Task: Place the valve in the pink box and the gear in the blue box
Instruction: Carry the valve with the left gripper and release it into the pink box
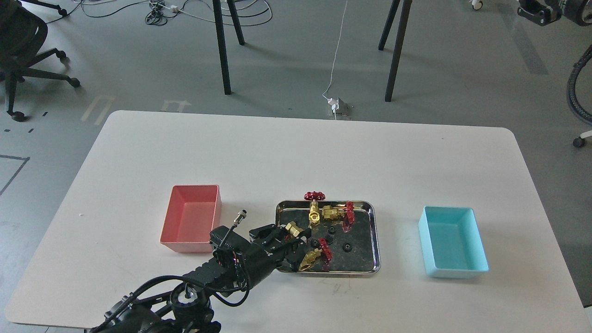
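My left gripper [298, 245] reaches into the left end of the steel tray [375, 240]. Its fingers are closed around a brass valve [309, 259] with a red handwheel that lies on the tray floor. Two more valves [314, 210] [337, 212] sit at the tray's back edge. Several tiny black gears [345, 247] lie on the tray floor to the right of the held valve. The pink box [192, 217] is empty, left of the tray and close to my arm. The blue box [453, 243] is empty at the right. My right gripper is out of view.
The white table [296, 152] carries only the two boxes and the tray. Beyond its far edge are black table legs [222, 46], a white cable on the floor and an office chair [23, 51] at the far left.
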Available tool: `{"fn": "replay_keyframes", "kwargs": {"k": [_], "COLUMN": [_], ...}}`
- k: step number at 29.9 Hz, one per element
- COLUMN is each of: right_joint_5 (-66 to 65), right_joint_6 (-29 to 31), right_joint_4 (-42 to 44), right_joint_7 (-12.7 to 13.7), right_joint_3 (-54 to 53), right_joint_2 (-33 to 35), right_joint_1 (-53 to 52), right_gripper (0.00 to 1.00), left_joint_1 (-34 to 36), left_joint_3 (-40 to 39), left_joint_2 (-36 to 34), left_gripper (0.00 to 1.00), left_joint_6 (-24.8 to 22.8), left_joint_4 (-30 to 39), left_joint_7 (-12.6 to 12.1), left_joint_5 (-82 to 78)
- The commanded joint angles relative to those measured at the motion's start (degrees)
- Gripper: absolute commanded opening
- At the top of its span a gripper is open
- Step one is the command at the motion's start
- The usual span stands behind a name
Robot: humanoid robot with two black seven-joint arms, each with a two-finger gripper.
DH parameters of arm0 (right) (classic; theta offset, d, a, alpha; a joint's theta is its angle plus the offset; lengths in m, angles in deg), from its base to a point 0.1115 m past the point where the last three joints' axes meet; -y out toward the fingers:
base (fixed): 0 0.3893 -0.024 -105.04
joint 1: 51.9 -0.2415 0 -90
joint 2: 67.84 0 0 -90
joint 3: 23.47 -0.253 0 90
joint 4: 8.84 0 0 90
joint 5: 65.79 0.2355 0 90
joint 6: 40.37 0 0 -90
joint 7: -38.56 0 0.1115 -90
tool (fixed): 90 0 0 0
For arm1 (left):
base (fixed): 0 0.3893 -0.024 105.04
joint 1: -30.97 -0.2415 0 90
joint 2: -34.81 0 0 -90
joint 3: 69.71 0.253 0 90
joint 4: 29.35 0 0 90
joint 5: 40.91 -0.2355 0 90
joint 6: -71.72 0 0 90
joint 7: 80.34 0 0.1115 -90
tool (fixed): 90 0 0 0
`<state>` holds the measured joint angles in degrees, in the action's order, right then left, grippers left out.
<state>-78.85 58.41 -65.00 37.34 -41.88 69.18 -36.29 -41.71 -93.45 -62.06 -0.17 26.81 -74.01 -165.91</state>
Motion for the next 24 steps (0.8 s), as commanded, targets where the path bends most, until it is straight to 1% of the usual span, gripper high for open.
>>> {"fn": "replay_keyframes", "kwargs": {"k": [1, 4, 7, 11, 13, 16, 19, 22, 24], "right_joint_5": [-0.04, -0.04, -0.04, -0.04, -0.04, -0.04, -0.04, -0.48, -2.23], "right_joint_6": [0.09, 0.09, 0.0, 0.0, 0.09, 0.09, 0.0, 0.09, 0.27], "right_joint_4": [0.08, 0.08, 0.08, 0.17, 0.17, 0.17, 0.17, 0.17, 0.0], "right_joint_7": [0.0, 0.0, 0.0, 0.0, 0.0, 0.0, 0.0, 0.0, 0.0], "right_joint_3": [0.05, 0.05, 0.05, 0.05, 0.05, 0.05, 0.05, 0.05, 0.05], "right_joint_2": [0.09, 0.18, 0.18, 0.26, 0.26, 0.26, 0.26, 0.26, 0.26], "right_joint_1": [0.39, 0.39, 0.39, 0.21, 0.21, 0.12, 0.12, 0.12, 0.21], "right_gripper": [1.0, 1.0, 1.0, 1.0, 1.0, 1.0, 1.0, 1.0, 1.0], "left_joint_1": [0.61, 0.7, 0.35, 0.0, 0.0, -0.09, -0.71, -2.28, -3.25], "left_joint_3": [-0.69, -4.72, -8.95, -11.5, -12.12, -11.95, -11.69, -11.77, -11.68], "left_joint_2": [-0.86, -3.05, -6.56, -15.78, -20.18, -26.16, -29.86, -31.01, -31.01], "left_gripper": [0.06, 0.06, 0.06, 0.06, 0.06, 0.06, 0.07, 0.08, 0.08], "left_joint_6": [0.0, 0.0, 0.35, 0.35, 0.35, 0.61, 1.75, 2.02, 2.19], "left_joint_4": [2.28, 5.79, 11.4, 18.71, 20.56, 21.01, 20.66, 19.78, 17.59], "left_joint_7": [-0.18, -0.35, -0.35, -0.53, -0.88, -1.23, -1.06, -0.53, 0.17], "left_joint_5": [0.0, 0.0, 0.0, 0.0, 0.0, 0.0, 0.0, 0.0, 0.0]}}
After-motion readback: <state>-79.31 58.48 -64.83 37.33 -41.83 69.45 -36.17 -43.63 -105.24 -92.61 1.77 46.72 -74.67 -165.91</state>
